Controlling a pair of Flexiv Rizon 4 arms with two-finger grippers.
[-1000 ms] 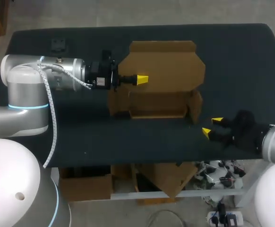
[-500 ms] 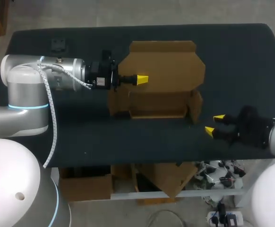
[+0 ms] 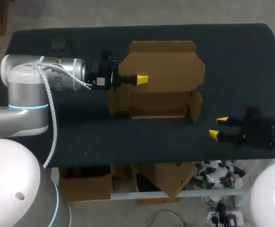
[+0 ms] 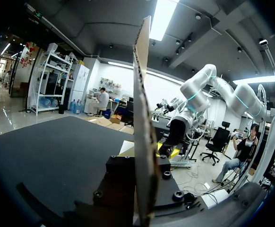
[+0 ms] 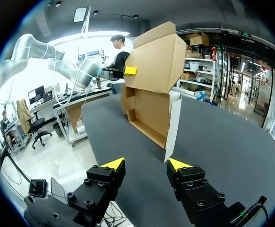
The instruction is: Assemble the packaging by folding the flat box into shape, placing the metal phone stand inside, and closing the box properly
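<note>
A brown cardboard box [image 3: 162,97] sits half folded in the middle of the table. Its shallow tray [image 3: 156,108] faces the front edge and its big lid panel [image 3: 168,64] is raised behind it. My left gripper [image 3: 142,79] is shut on the left edge of that lid; in the left wrist view the cardboard [image 4: 144,127] stands edge-on between its fingers. My right gripper [image 3: 219,126] hovers open and empty near the front right, clear of the box. In the right wrist view the gripper [image 5: 146,165] points at the box [image 5: 151,90]. I see no metal phone stand that I can be sure of.
The black table [image 3: 232,61] has bare cloth to the right of and in front of the box. A small dark object [image 3: 59,44] lies at the far left corner; I cannot tell what it is. A side flap [image 3: 195,106] stands up at the tray's right end.
My right gripper has drawn back to the right and slightly toward the front edge, away from the box. The left gripper and the box have kept still.
</note>
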